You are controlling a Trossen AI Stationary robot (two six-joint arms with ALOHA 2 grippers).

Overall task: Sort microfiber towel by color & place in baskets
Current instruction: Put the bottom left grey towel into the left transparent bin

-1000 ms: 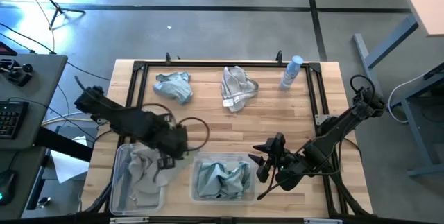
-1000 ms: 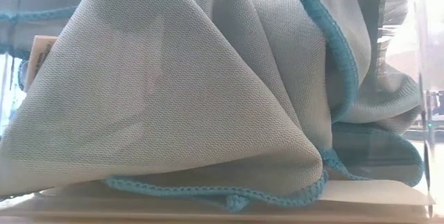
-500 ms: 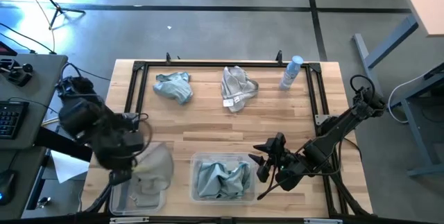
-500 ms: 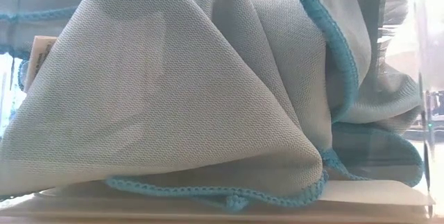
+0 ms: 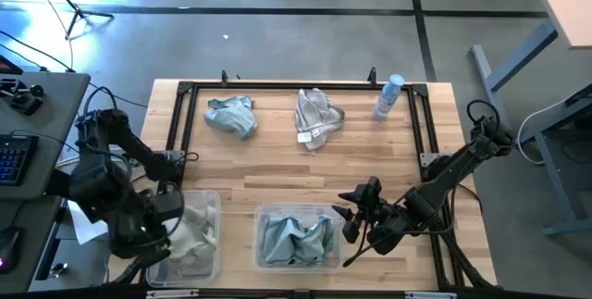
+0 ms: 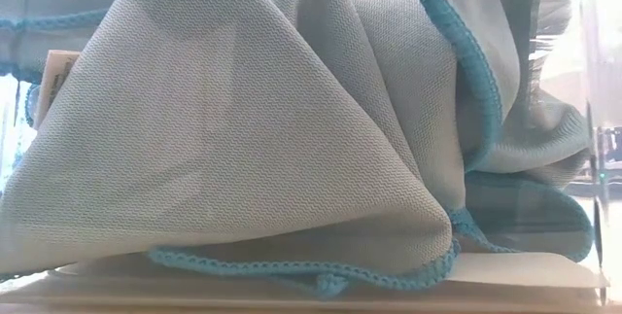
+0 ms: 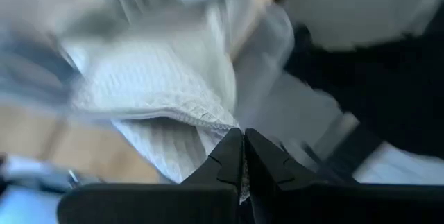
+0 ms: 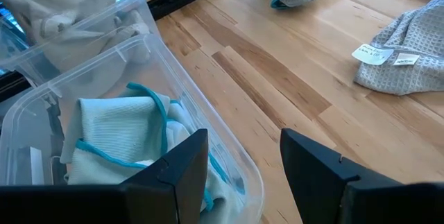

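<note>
A grey-beige microfiber towel [image 5: 194, 231] lies crumpled in the narrower basket [image 5: 219, 264] at the table's near left. My left gripper [image 5: 165, 209] is at that basket's left rim, shut [image 7: 243, 138] on this towel. Teal towels [image 5: 296, 239] fill the wider basket [image 5: 296, 208] and take up the whole low view [image 6: 243, 129]. My right gripper [image 5: 347, 214] waits open [image 8: 243, 156] just right of the wider basket. A teal towel [image 5: 231, 114] and a grey-beige towel with white tags [image 5: 316, 116] lie on the far part of the table. My left gripper pinches the grey-beige towel at a ribbed edge [image 7: 220, 121] between its shut fingertips. The cloth spreads away from the fingers into the narrower basket. The wrist view is blurred, so I cannot tell whether it holds one layer or several.
A pale blue spray bottle [image 5: 388, 97] stands at the far right of the table. A black frame [image 5: 277, 85] runs along the table's edges. Bare wood lies between the two far towels and the baskets. A desk with a keyboard [image 5: 14, 155] stands left of the table.
My left arm has swung from above the narrower basket's far right corner toward the table's left edge and nearer. The grey-beige towel went with it: first draped over the basket's right rim, now inside the basket. My right arm has kept still.
</note>
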